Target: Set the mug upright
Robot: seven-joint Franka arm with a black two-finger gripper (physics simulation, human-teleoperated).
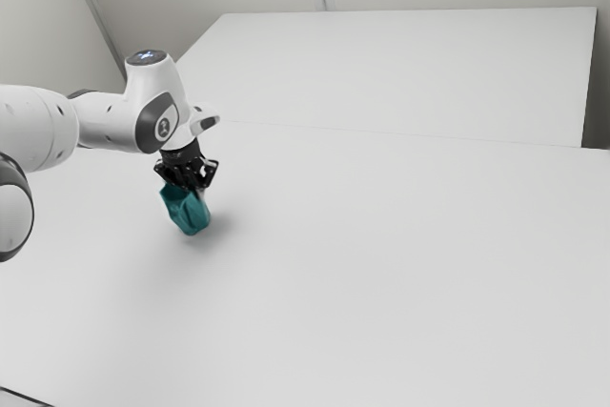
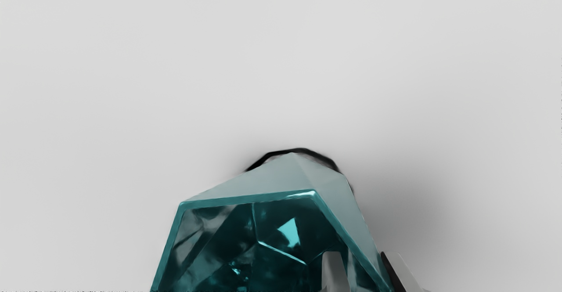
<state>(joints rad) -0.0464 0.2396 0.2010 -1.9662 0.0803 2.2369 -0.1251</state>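
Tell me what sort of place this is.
Probably a robotics test area, rendered in simulation, rather than a home kitchen: a Franka arm reaches over a broad, plain white table, with a faceted teal mug beneath its hand.

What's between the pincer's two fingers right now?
The wall of the teal mug: the pincer has one finger inside, the other outside, shut on it. Wrist view shows it.
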